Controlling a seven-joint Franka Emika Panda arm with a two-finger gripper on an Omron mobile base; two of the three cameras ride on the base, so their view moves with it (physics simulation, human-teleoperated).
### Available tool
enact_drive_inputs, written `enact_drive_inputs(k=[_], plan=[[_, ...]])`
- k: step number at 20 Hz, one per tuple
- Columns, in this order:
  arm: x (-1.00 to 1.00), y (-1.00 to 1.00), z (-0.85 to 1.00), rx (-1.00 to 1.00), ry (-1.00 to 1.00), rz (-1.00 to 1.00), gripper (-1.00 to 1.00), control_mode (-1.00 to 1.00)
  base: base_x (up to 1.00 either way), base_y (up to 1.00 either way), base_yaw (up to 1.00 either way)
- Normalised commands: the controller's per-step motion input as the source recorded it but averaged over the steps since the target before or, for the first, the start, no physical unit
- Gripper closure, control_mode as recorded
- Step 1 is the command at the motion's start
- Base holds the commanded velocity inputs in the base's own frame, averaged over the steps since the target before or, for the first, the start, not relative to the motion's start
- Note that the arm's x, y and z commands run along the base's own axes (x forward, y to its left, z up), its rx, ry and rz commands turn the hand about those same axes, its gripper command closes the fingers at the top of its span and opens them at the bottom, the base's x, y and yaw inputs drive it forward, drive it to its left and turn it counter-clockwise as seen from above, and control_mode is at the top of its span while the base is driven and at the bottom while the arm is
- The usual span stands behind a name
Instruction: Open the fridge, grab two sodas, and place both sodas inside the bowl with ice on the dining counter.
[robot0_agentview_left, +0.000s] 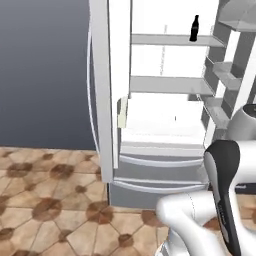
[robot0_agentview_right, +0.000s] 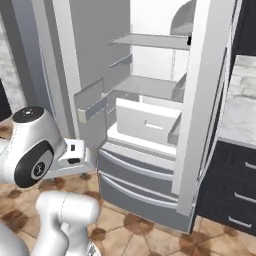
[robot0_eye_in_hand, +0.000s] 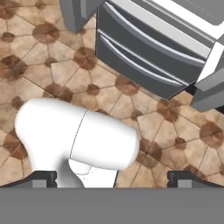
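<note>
On the far left there's the plain grey wall (robot0_agentview_left: 45, 70), and below it the brown patterned tile floor (robot0_agentview_left: 45, 210) running up to the fridge (robot0_agentview_left: 107, 100). Both fridge doors stand swung wide open, the left door edge-on to us with its long curved handle (robot0_agentview_left: 90, 90), and the white interior is bare to the room. Up on the top grey shelf (robot0_agentview_left: 170, 40), toward its right end, one soda (robot0_agentview_left: 194, 28) stands upright, small and near-black, all by itself; from the other side just a dark sliver of it peeks past the right door's edge. Lower down a white crisper drawer (robot0_agentview_right: 147, 122) sits in the bottom of the cavity, and under that the two grey bottom drawers (robot0_agentview_right: 137, 175) are shut. The arm is folded low in front of the fridge, its white links bunched near the floor. The gripper (robot0_eye_in_hand: 112, 179) points down at the tiles, its two dark fingertips (robot0_eye_in_hand: 41, 178) spread as wide as they go, with nothing between them, well apart from the soda. Over on the right, beyond the open right door, a dark cabinet (robot0_agentview_right: 235, 195) with drawer pulls carries a light stone-look top (robot0_agentview_right: 240, 110).
</note>
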Motion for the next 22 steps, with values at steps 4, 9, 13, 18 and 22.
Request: enact_drive_inputs(k=[4, 9, 13, 18, 22], plan=[[0.0, 0.0, 0.0, 0.0, 0.0, 0.0, -1.0, 1.0, 0.92, 0.56, -0.18], [0.0, 0.0, 0.0, 0.0, 0.0, 0.0, -1.0, 1.0, 0.9, -0.03, -0.07], [0.0, 0.0, 0.0, 0.0, 0.0, 0.0, -1.0, 1.0, 0.58, -0.18, -0.12], [0.0, 0.0, 0.0, 0.0, 0.0, 0.0, -1.0, 1.0, 0.12, -0.16, -0.25], [0.0, 0.0, 0.0, 0.0, 0.0, 0.0, -1.0, 1.0, 0.0, 0.0, -0.33]])
